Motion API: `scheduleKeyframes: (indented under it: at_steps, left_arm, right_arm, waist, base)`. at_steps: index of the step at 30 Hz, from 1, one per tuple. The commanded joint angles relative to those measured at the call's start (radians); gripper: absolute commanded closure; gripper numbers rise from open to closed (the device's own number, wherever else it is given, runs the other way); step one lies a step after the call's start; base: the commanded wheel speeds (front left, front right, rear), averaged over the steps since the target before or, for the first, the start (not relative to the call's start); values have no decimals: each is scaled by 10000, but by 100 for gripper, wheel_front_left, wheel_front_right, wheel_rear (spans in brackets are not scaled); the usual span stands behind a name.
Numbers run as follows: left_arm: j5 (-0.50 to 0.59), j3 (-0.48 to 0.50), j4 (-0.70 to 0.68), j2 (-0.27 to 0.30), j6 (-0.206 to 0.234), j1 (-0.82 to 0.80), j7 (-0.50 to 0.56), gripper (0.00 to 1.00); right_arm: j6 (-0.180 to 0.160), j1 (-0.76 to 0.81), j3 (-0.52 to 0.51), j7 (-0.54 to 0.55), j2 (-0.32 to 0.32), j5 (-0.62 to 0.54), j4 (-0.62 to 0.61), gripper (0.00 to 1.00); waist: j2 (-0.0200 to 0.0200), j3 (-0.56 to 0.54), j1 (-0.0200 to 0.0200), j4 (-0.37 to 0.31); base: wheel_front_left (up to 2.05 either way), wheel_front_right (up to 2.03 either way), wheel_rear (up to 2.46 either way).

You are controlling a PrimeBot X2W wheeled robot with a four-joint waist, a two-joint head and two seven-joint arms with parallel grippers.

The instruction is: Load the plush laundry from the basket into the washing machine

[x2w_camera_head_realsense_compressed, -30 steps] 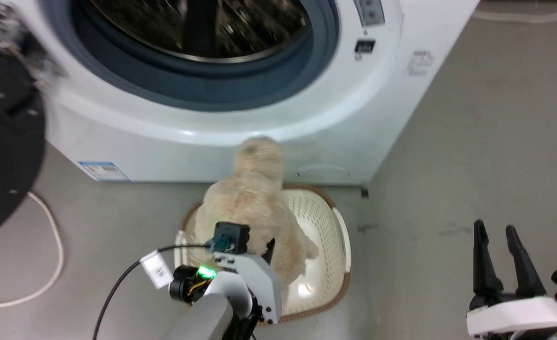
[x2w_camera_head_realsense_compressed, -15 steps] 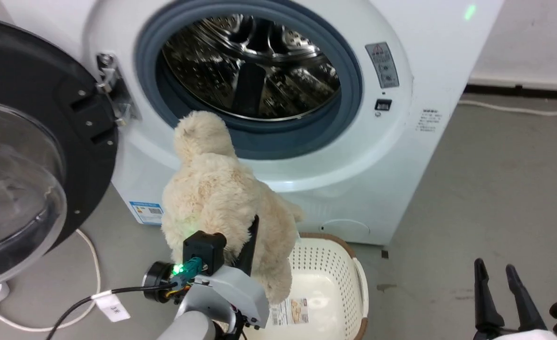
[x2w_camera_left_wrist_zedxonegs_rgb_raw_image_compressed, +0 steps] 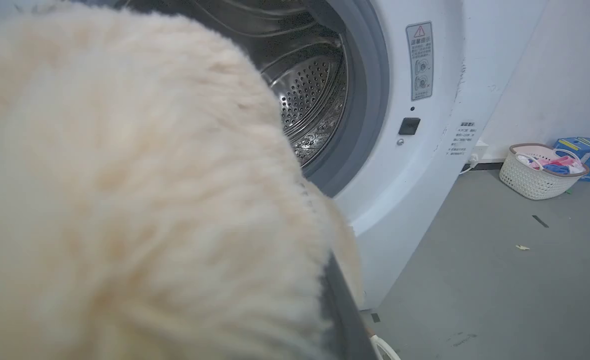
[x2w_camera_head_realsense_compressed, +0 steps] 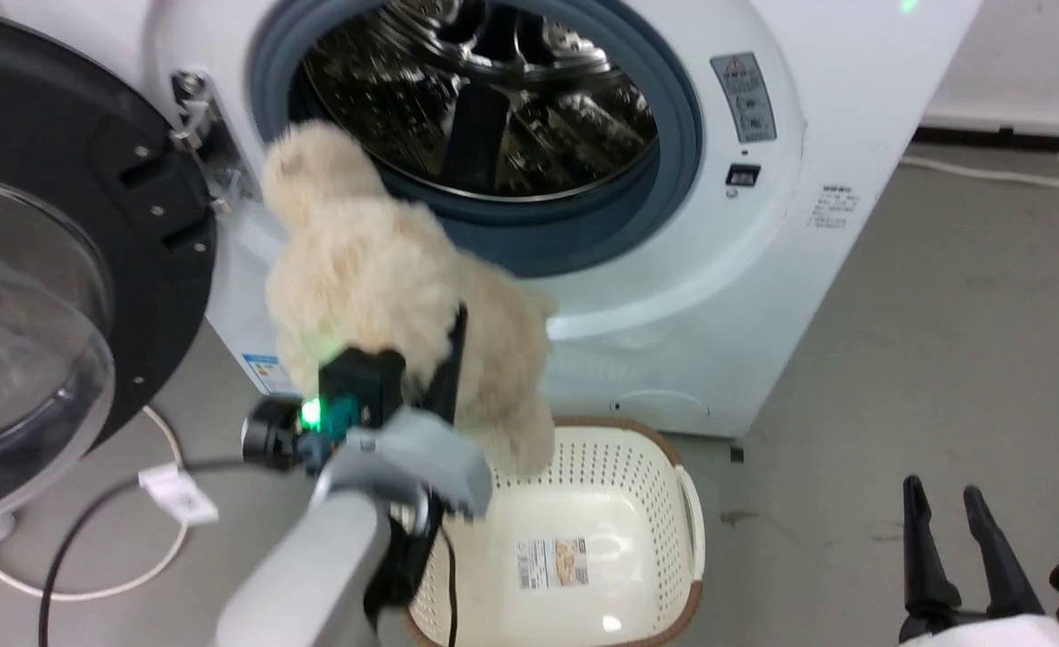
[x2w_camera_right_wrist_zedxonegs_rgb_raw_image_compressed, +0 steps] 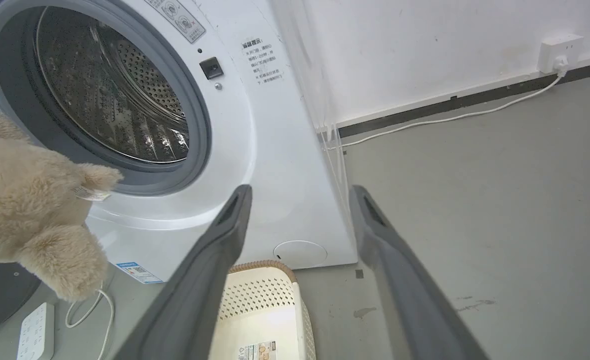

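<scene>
Washing machine (x2w_camera_head_realsense_compressed: 763, 296) on the floor, its door (x2w_camera_head_realsense_compressed: 44, 270) swung wide at the left and the steel drum (x2w_camera_head_realsense_compressed: 493, 99) bare behind the grey gasket (x2w_camera_head_realsense_compressed: 583, 243). I have the plush laundry (x2w_camera_head_realsense_compressed: 376, 270) lifted clear of the basket. Its top lobe is up against the lower left of the round opening but not yet through it. The basket (x2w_camera_head_realsense_compressed: 637, 467) sits on the floor at the machine's foot, with a paper label on its bottom.

My left gripper (x2w_camera_head_realsense_compressed: 430, 355) is clenched on the plush, with one dark finger showing against the fur and the other buried in it. My right gripper (x2w_camera_head_realsense_compressed: 942, 490) hangs spread and holds nothing, low over the floor at the right.

The step in hand, as I judge it, is the carry to the drum. Next I must push forward and rightward through the opening, deep past the gasket, so the trailing lobes neither snag nor spill back on release.
</scene>
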Motion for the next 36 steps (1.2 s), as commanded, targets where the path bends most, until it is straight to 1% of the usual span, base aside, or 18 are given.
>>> scheduleKeyframes:
  at_steps: [1, 9, 15, 16, 17, 18, 19, 21, 22, 26, 36]
  left_arm:
    - [31, 83, 131, -56, -97, -418, -136, 100]
    - [-53, 482, 1717, -300, -495, -2191, -650, 100]
    - [1, 838, 2630, -223, -728, -3489, -953, 100]
    - [1, 838, 2630, -223, -728, -3489, -953, 100]
    - [47, 956, 2862, -153, -781, -3940, -1015, 100]
    - [47, 956, 2862, -153, -781, -3940, -1015, 100]
    - [113, 1060, 3073, -71, -816, -4386, -1060, 100]
    - [166, 1077, 3174, -28, -854, -4615, -1077, 100]
    - [232, 1144, 3370, 46, -911, -5053, -1103, 100]
    - [359, 1208, 3617, 161, -931, -5654, -1127, 100]
    - [507, 1585, 4166, 674, -940, -7529, -1149, 100]
  right_arm:
    - [8, -210, 12, 23, -18, -14, -91, 0]
    - [8, -743, 52, 153, -18, -140, -328, 0]
    - [8, -1149, 95, 161, -18, -183, -515, 0]
    - [8, -1149, 95, 161, -18, -183, -515, 0]
    - [8, -1261, 107, 147, -18, -181, -580, 0]
    - [8, -1261, 107, 147, -18, -181, -580, 0]
    - [8, -1377, 131, 128, -18, -169, -640, 0]
    - [8, -1439, 143, 115, -18, -159, -663, 0]
    - [8, -1562, 187, 87, -18, -135, -691, 0]
    - [8, -1736, 253, 38, -18, -64, -705, 0]
    - [8, -2177, 400, -140, -18, 187, -564, 0]
  waist:
    - [0, 246, -1, -95]
    - [0, 1272, -1, -511]
    - [0, 2206, -1, -875]
    - [0, 2206, -1, -875]
    - [0, 2517, -1, -990]
    - [0, 2517, -1, -990]
    - [0, 2835, -1, -1111]
    - [0, 2980, -1, -1162]
    - [0, 3270, -1, -1277]
    - [0, 3686, -1, -1460]
    - [0, 4873, -1, -1992]
  base:
    - [0, 0, 0]
    - [0, 0, 0]
    - [0, 0, 0]
    - [0, 0, 0]
    - [0, 0, 0]
    - [0, 0, 0]
    - [0, 0, 0]
    - [0, 0, 0]
    - [0, 0, 0]
    - [0, 0, 0]
    - [0, 0, 0]
